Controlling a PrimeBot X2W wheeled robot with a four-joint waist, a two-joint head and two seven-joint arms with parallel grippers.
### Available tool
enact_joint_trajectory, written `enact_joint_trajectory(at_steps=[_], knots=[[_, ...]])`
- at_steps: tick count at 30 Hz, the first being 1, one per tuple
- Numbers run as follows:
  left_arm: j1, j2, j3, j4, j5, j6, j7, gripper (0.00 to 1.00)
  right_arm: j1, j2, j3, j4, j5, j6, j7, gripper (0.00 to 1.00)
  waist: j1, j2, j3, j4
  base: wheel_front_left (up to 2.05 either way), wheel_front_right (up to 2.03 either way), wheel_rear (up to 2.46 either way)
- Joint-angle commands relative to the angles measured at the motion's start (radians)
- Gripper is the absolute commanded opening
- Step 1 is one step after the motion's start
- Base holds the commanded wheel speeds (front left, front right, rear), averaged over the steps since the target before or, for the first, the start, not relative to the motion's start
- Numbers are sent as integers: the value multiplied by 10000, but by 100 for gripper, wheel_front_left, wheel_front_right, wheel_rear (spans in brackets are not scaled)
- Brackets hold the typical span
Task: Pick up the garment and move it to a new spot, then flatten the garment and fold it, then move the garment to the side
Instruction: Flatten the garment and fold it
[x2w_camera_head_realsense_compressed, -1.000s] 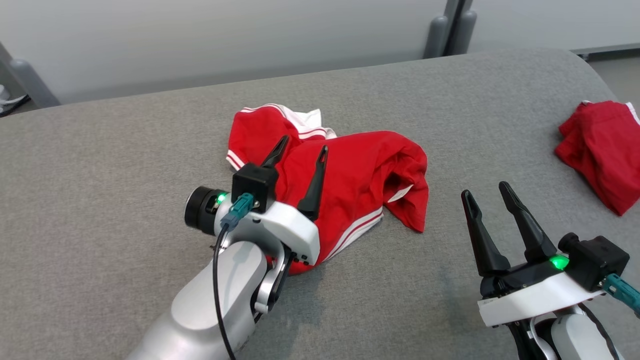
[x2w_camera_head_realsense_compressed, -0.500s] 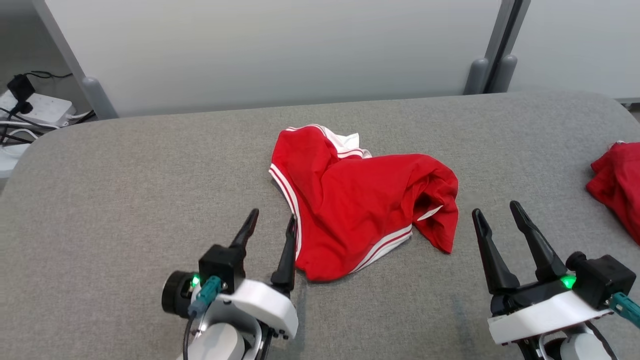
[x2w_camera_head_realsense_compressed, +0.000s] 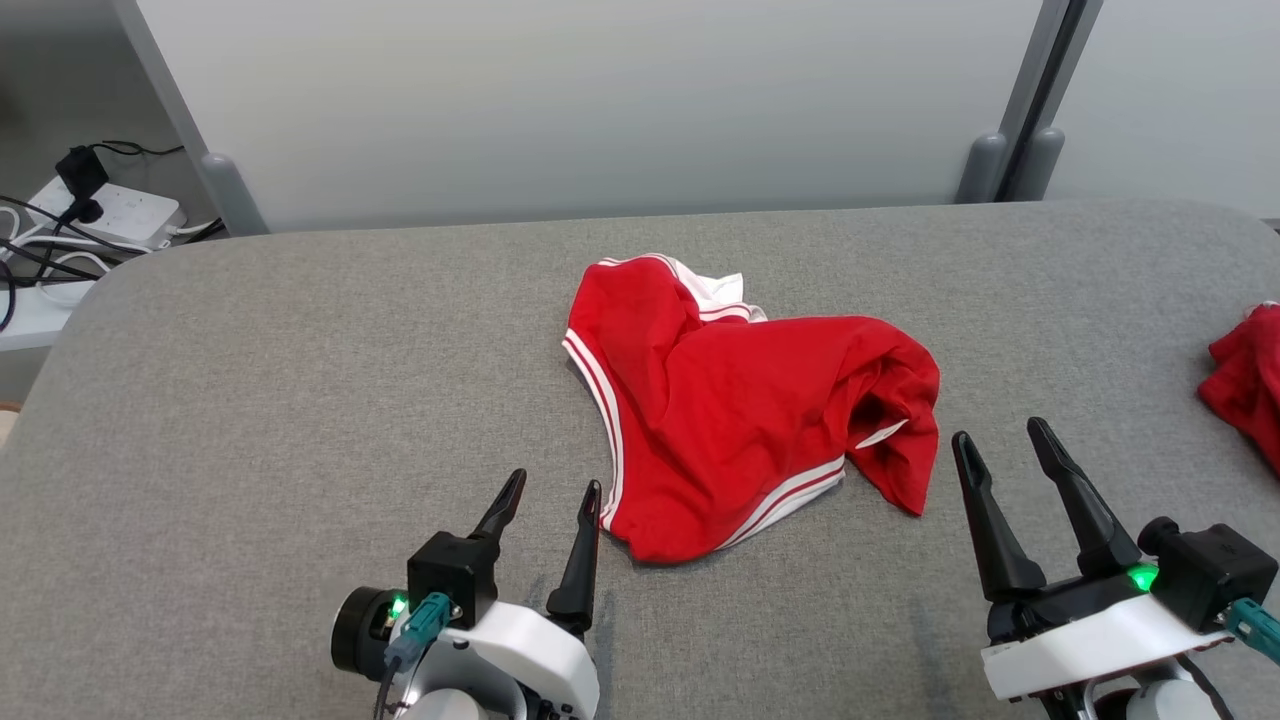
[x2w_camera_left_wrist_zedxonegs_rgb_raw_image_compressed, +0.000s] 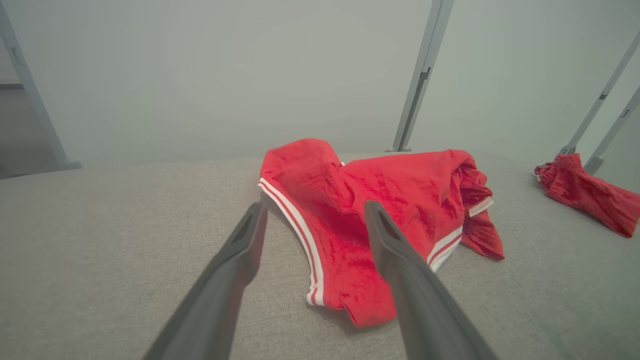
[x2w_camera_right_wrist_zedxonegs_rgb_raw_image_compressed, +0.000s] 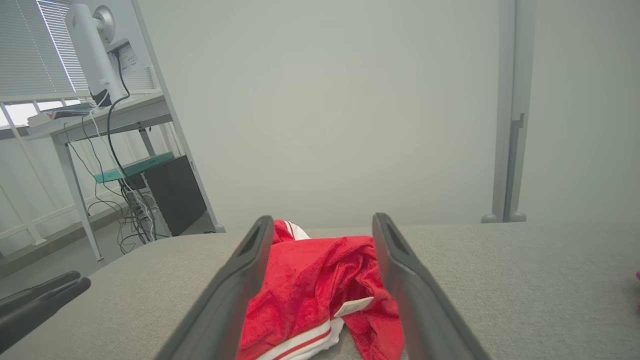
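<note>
on the grey table (x2w_camera_head_realsense_compressed: 300, 350) the garment (x2w_camera_head_realsense_compressed: 730, 410) lies crumpled — left gripper (x2w_camera_head_realsense_compressed: 556, 481) and right gripper (x2w_camera_head_realsense_compressed: 1000, 431) both spread apart.

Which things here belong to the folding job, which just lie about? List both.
Job: red garment, crumpled on the grey table; left gripper and right gripper, both open.
Lying about: second red garment at the table's right edge; power strip off the back-left corner.

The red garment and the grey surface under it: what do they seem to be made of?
Red garment: soft matte knit, probably cotton or polyester; it creases loosely. Grey surface: woven upholstery fabric, matte; fine flecked weave, rounded corners.
</note>
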Motion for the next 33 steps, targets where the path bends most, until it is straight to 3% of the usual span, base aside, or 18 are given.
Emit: enact_joint_trajectory(at_steps=[1, 6, 17, 29, 30, 31, 33], knots=[[-304, 107, 280, -193, -101, 69, 23, 100, -206, -162, 232, -323, -61, 42, -118, 100, 0, 0, 49, -19, 0, 0, 0], [-508, -67, 30, 275, -145, -115, 299, 100, -299, -210, 215, -408, -58, 42, -118, 100, 0, 0, 275, -181, 0, 0, 0], [-1608, -785, -756, 2734, -90, -987, 756, 100, -547, -409, 117, -668, -22, 42, -118, 100, 0, 0, 927, -768, 0, 0, 0], [-2311, -1070, -1258, 4707, 136, -1288, 725, 100, -717, -515, 94, -803, 10, 42, -118, 100, 0, 0, 1177, -1184, 0, 0, 0], [-2350, -1094, -1278, 4788, 138, -1340, 636, 91, -709, -522, 85, -802, 7, 42, -118, 100, 0, 0, 1174, -1182, 0, 0, 0], [-2383, -1116, -1275, 4846, 130, -1385, 532, 47, -699, -529, 78, -799, 4, 42, -118, 100, 0, 0, 1168, -1173, 0, 0, 0], [-2444, -1153, -1256, 4927, 110, -1458, 362, 0, -673, -539, 56, -800, 1, 42, -118, 100, 0, 0, 1154, -1138, 0, 0, 0]])
